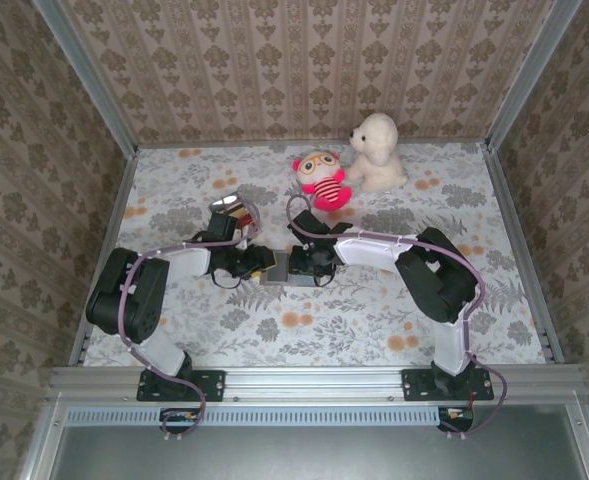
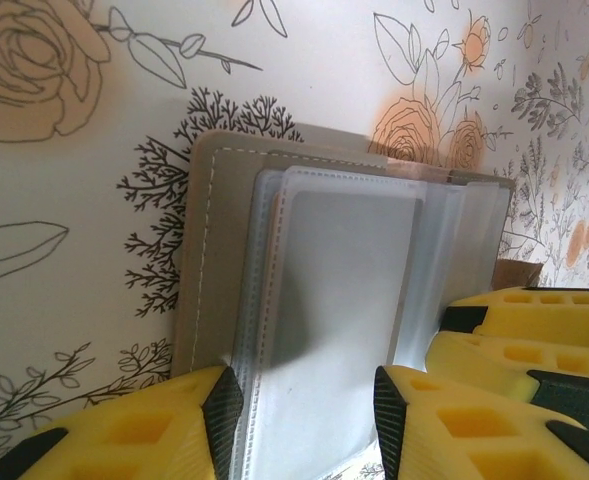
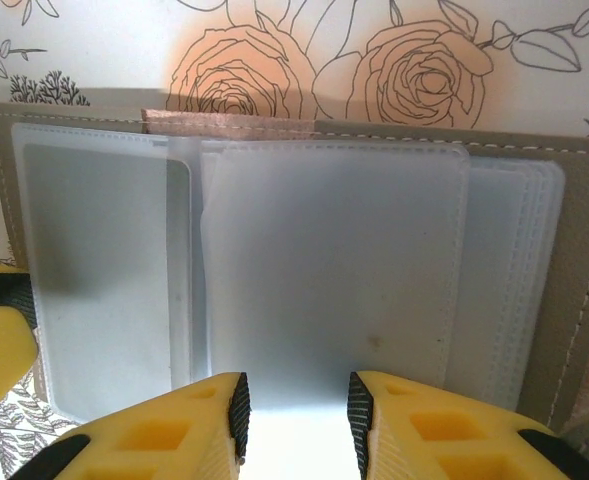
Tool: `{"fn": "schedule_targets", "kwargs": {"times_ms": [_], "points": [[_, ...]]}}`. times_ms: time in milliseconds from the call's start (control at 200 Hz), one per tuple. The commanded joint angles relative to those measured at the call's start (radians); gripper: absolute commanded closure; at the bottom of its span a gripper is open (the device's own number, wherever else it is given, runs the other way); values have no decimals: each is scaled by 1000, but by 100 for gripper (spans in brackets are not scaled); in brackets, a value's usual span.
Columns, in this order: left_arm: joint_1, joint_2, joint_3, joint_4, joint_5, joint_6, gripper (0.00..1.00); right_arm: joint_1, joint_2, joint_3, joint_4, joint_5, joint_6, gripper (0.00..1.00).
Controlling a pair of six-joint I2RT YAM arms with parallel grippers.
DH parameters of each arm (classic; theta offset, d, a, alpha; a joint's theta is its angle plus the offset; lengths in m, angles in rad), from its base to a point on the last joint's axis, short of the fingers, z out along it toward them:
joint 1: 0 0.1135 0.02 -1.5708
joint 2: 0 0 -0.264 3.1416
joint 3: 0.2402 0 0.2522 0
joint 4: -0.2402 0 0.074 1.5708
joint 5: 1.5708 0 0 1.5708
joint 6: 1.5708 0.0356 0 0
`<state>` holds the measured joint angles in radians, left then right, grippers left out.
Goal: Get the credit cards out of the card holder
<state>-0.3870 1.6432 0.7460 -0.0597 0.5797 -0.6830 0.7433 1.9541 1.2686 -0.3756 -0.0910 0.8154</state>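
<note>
left gripper (image 2: 299, 420), right gripper (image 3: 294, 420): jaws part-open, clamping nothing, straddling clear sleeves (image 3: 334, 270) from opposite sides, likely to pin them flat. card holder (image 2: 209, 250): spread open on table (image 1: 394, 330), between both. credit cards (image 1: 232, 208): loose pile, far-left of holder, apparently out.

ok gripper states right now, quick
left gripper: open, jaws apart over the card holder
right gripper: open over the same holder, nothing visibly gripped
</note>
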Motion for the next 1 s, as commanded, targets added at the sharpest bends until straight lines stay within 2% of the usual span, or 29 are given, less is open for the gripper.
{"fn": "schedule_targets", "kwargs": {"times_ms": [0, 225, 575, 995], "points": [[-13, 24, 35, -80, 1, 53, 57, 0, 48, 7, -57, -12, 5, 63], [-20, 5, 45, -75, 25, 66, 63, 0, 60, 9, -58, -16, 5, 63], [-19, -48, 58, -91, 33, 81, 68, 1, 61, 11, -57, -18, 2, 63], [-20, -22, 50, -44, 83, 70, 74, 1, 46, 2, -29, -43, 3, 63]]}}
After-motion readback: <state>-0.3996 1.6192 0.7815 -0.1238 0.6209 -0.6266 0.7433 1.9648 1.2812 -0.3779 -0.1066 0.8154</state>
